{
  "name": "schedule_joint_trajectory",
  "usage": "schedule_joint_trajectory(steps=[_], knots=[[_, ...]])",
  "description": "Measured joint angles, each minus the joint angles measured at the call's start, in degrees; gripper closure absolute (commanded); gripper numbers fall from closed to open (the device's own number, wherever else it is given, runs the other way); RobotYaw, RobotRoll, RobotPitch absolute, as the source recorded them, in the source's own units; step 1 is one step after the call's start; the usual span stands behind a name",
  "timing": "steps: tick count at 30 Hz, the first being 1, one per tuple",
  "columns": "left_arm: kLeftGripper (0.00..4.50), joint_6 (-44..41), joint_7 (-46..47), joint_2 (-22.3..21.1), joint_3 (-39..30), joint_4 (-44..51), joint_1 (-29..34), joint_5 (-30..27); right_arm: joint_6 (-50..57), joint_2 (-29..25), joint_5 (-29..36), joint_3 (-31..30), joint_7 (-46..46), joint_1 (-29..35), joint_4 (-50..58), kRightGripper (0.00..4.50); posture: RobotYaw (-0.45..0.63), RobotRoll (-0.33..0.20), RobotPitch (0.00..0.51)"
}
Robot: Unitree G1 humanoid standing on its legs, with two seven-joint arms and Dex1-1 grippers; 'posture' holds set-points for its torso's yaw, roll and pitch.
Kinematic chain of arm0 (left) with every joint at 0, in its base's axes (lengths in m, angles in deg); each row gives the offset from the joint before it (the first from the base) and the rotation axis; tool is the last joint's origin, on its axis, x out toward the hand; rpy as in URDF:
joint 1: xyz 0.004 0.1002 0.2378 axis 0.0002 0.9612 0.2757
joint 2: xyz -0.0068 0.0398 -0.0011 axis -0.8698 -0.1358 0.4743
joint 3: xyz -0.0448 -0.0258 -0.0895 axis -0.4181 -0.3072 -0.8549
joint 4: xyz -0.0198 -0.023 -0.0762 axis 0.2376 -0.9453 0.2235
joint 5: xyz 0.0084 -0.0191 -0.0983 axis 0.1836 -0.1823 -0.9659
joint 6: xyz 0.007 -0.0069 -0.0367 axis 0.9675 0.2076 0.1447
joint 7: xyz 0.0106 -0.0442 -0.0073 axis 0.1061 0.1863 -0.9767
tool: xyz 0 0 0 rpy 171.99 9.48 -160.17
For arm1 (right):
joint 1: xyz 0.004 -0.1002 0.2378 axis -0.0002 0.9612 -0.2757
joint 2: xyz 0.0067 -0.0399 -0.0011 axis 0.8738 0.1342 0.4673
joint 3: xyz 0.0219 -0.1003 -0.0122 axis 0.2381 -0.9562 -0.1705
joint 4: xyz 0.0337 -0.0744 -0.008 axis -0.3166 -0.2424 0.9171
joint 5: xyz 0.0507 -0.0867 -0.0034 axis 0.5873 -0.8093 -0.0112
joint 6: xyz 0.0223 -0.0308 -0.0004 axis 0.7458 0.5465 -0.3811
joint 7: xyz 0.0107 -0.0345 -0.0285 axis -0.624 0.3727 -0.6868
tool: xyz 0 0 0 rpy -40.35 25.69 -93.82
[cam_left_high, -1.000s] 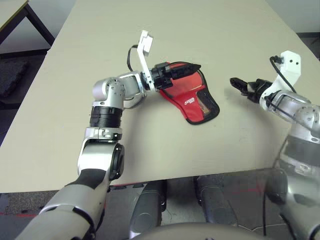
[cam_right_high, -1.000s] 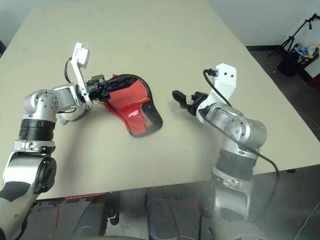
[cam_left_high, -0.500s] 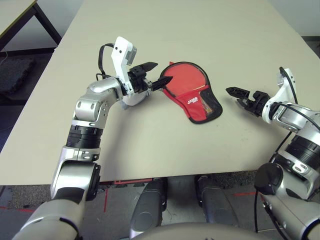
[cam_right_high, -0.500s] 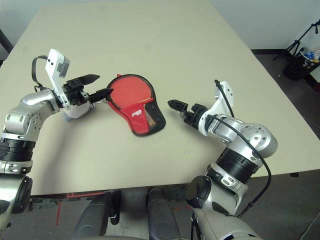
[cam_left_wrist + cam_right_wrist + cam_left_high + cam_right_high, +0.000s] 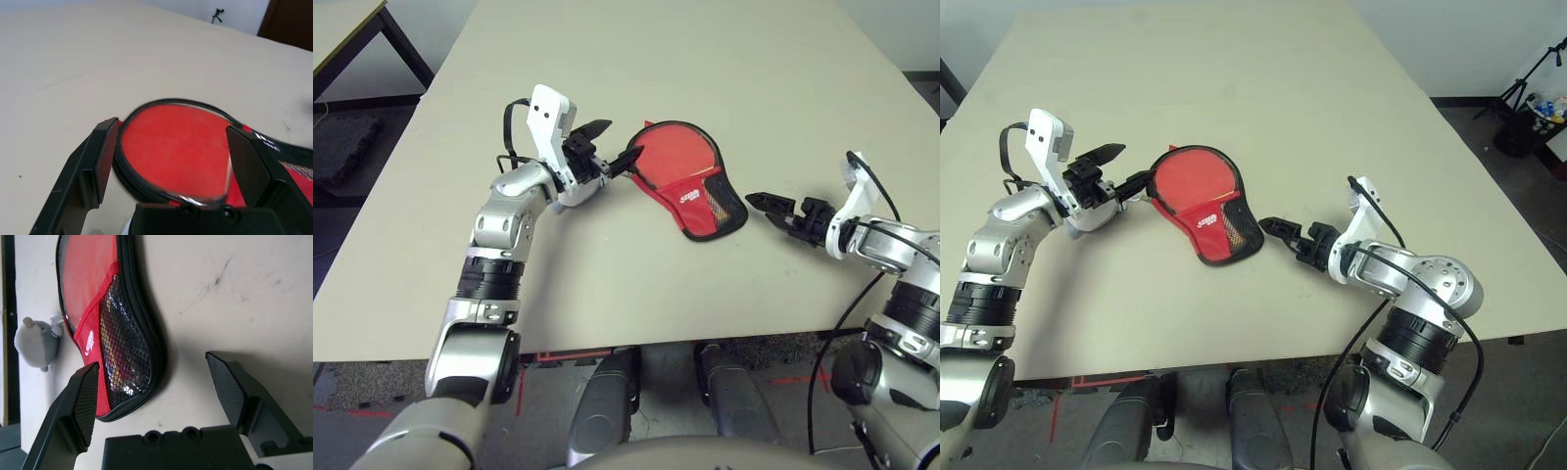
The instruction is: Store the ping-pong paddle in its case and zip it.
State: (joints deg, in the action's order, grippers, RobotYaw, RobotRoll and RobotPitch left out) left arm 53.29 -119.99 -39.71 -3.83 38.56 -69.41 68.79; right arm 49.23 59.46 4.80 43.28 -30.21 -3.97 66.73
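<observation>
The case (image 5: 688,179) lies flat on the table's middle, a red paddle-shaped pouch with black zipper rim, white logo and mesh pocket (image 5: 124,350). A grey-white stuffed toy (image 5: 38,342) rests beside the round end. A red surface shows under the case's clear side (image 5: 176,147); I cannot tell whether it is the ping-pong paddle, which is hidden. My left gripper (image 5: 619,142) hovers open at the case's left edge, its fingers (image 5: 100,156) apart and holding nothing. My right gripper (image 5: 766,202) stands open just right of the mesh end, apart from it.
The beige table (image 5: 724,59) stretches far behind the case. Another table's dark leg (image 5: 406,44) stands at the far left. A stand with small items (image 5: 1528,88) is on the floor at the far right.
My left gripper has drawn back from above the case to its left edge. The right gripper has shifted slightly toward me. The case now lies flat.
</observation>
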Motion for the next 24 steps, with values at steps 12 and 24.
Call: schedule_joint_trajectory(steps=[12,24], knots=[[0.0,1.72,0.52,1.01,-0.13,-1.1,-0.74,1.73,-0.22,1.37,2.88,-3.16,0.46,-1.95,-4.98,0.02,0.0,0.0,0.196],[0.0,2.68,3.21,1.03,-0.75,-3.0,-0.73,3.44,-1.5,7.58,-2.72,-4.19,-0.08,-6.58,-9.8,0.02,0.02,0.0,0.201]])
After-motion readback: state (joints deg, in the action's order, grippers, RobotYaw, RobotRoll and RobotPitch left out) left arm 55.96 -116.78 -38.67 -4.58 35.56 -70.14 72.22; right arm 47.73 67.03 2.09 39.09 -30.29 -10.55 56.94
